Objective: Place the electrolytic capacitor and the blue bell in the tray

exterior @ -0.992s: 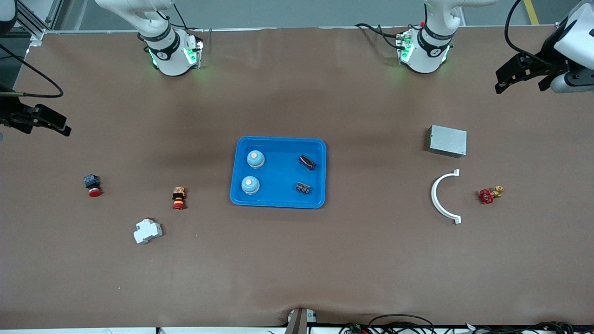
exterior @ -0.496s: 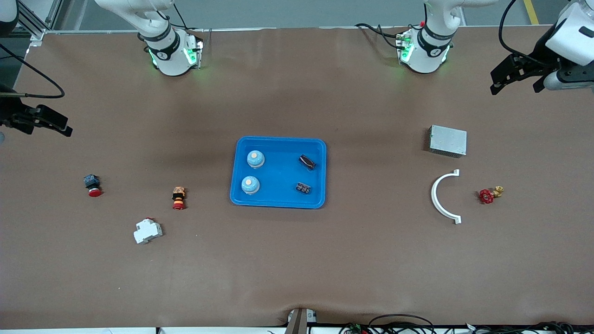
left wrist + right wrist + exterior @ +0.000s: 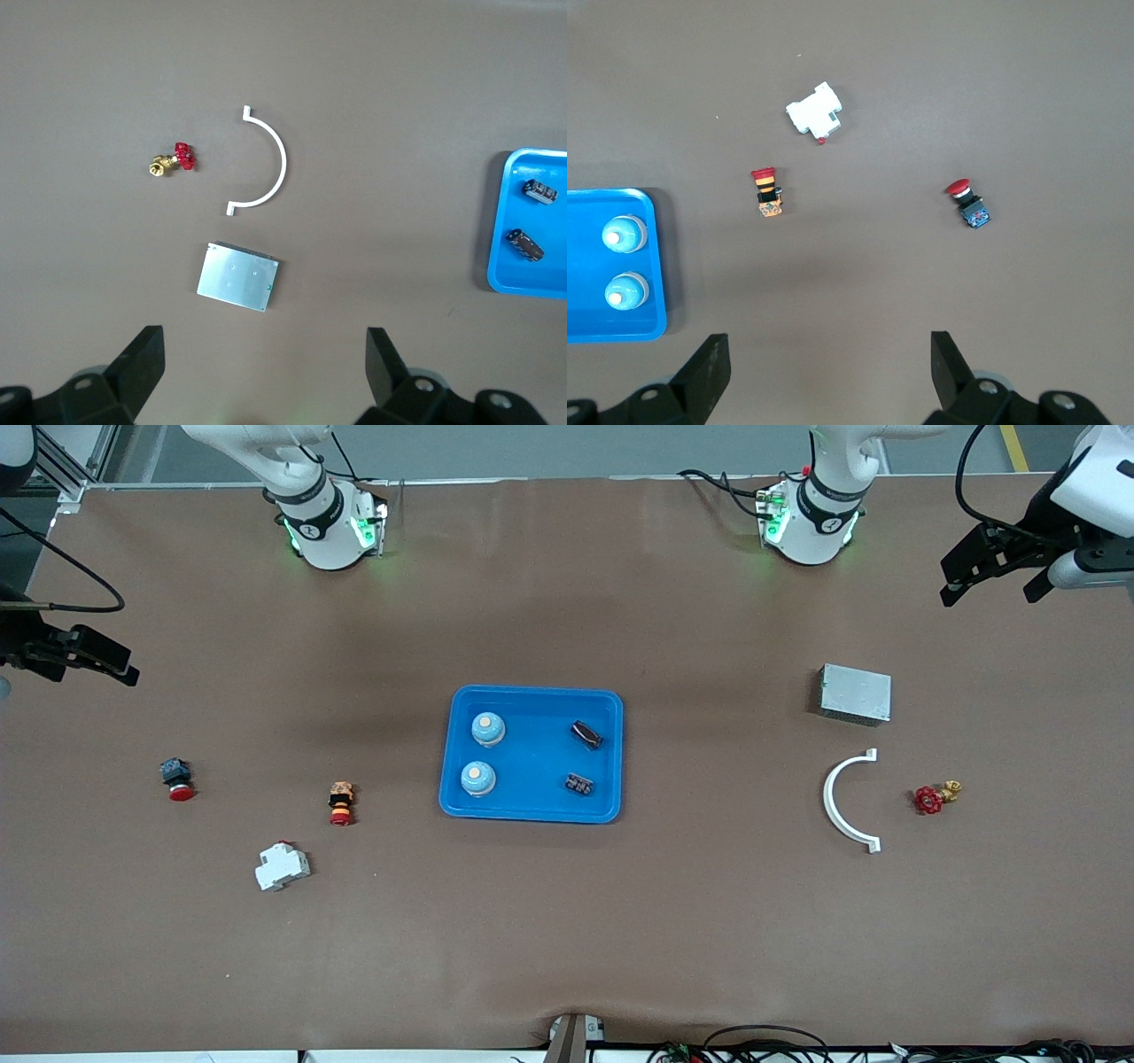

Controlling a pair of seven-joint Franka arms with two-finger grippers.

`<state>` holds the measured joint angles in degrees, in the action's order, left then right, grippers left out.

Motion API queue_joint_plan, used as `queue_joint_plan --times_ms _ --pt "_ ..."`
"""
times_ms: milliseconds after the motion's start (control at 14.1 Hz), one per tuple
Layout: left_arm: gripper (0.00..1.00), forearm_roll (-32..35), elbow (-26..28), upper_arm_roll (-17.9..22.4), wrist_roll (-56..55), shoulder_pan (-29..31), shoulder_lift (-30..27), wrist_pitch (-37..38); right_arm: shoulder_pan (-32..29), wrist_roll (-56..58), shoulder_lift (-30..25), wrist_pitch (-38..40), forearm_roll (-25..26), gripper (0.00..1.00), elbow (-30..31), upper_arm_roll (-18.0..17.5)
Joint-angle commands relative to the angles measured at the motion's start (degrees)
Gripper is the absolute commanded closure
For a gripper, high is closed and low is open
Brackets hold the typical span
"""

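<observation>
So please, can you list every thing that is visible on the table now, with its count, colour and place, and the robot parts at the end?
tray: 1, bright blue, middle of the table.
bells: 2, light blue, in the tray, toward the right arm's end.
capacitors: 2, dark, in the tray, toward the left arm's end.
metal box: 1, grey, toward the left arm's end.
curved bracket: 1, white, nearer the front camera than the box.
valve: 1, red and brass, beside the bracket.
push buttons: 2, red-capped, toward the right arm's end.
breaker: 1, white, nearer the camera than the buttons.
left gripper: jaws open, over the table's left-arm end.
right gripper: jaws open, over the right-arm end.
</observation>
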<state>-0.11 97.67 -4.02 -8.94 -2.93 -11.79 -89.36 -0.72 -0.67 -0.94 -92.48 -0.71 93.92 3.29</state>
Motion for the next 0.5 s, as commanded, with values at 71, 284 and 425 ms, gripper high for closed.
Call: queue_joint_plan --times_ms 71,284,425 --pt "0.00 -1.3 -0.2 0.1 1.1 0.4 -0.4 0.0 0.5 0.1 1.0 0.6 0.5 0.00 -1.4 -0.1" --pt "0.00 -1.3 -0.2 0.0 1.0 0.3 -0.3 0.1 1.0 -0.4 1.0 0.7 0.5 0.00 -1.5 -0.1" --pt "0.00 -1.3 -0.2 0.0 1.0 0.1 -0.1 1.0 1.1 -0.4 1.0 0.8 0.5 0.00 -1.4 -0.1"
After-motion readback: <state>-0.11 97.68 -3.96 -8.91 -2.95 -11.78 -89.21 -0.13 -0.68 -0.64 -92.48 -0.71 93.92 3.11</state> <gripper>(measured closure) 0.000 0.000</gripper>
